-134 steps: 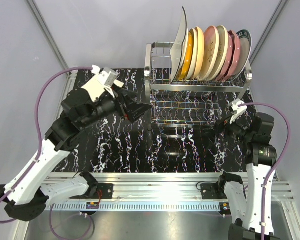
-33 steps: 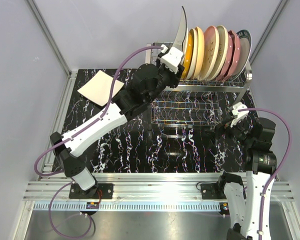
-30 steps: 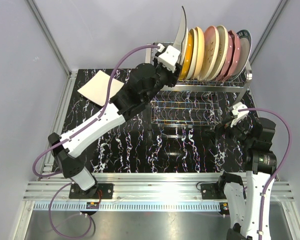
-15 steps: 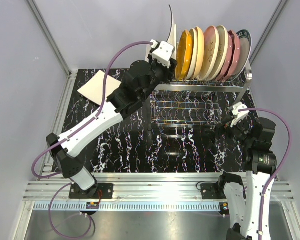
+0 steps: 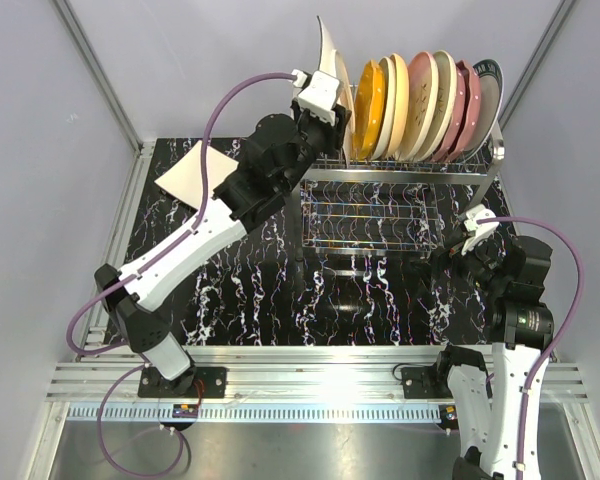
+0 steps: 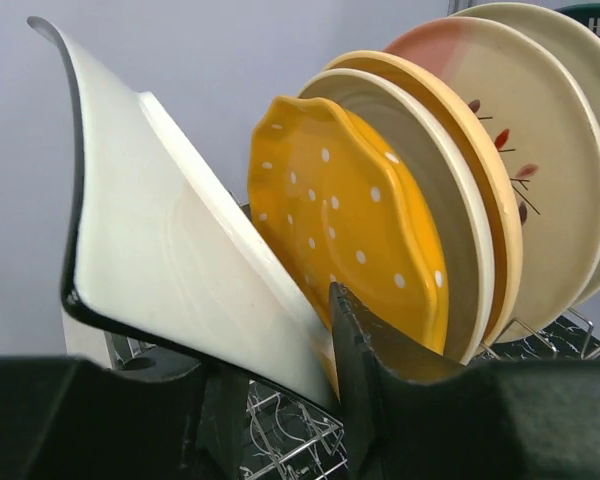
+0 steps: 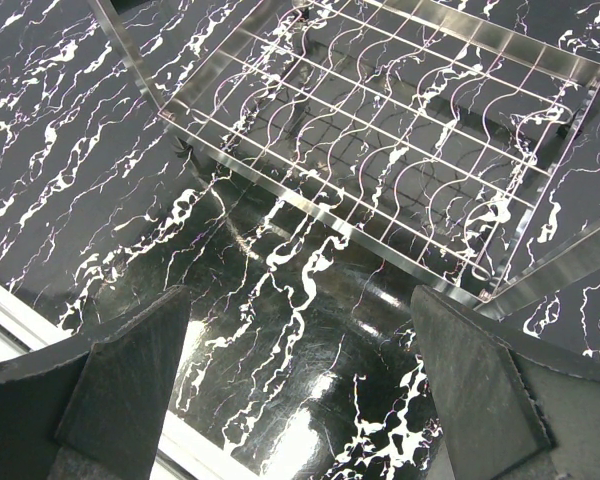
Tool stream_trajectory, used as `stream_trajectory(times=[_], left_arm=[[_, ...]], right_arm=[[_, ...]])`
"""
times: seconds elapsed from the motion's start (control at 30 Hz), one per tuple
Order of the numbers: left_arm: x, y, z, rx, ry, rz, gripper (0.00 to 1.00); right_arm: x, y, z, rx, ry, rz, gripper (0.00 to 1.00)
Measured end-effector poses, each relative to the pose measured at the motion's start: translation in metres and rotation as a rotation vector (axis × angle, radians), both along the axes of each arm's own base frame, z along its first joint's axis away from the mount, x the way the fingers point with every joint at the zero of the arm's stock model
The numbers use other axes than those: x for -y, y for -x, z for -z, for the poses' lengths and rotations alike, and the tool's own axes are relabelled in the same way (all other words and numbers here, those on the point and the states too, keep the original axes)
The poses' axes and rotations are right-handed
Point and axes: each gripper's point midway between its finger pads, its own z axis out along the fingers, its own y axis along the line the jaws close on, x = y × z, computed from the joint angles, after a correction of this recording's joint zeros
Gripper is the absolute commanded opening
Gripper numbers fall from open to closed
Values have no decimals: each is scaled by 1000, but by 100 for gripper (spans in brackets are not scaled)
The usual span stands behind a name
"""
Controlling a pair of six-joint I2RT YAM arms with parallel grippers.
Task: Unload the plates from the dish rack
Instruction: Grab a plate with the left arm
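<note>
Unloaded: one cream square plate (image 5: 192, 175). Being clamped in left end effector (image 6: 290, 370): white square plate (image 6: 160, 260). Remaining in chrome wire rack (image 5: 400, 175): at least eight round plates (image 5: 420, 95). Right end effector (image 7: 300, 380): spread wide, empty.

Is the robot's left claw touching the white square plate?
Touching. The left wrist view shows the left gripper with its fingers closing on the white square plate at its lower corner.

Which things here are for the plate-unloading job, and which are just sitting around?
For the job: the dish rack, the plates standing in it, the white square plate in the left gripper, the flat plate on the table.

Just sitting around: the table itself, the metal rails at its near edge.
</note>
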Motion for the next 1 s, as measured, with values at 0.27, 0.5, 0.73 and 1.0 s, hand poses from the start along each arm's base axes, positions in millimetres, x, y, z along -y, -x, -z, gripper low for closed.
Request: stream_trajectory(times=[0.27,0.5,0.73,1.0], left_arm=[[6,-1,-2,-15,50,27,3],[9,-3,-5,-59,142,33,0],[7,-6,-6,-88,191,38,0],[2,-10,-10,-123,269,35,0]], right_arm=[[2,-1,0,1,6,13,100],[3,-1,0,2,8,17,100],[3,-1,0,2,8,19,100],[3,-1,0,2,8,19,100]])
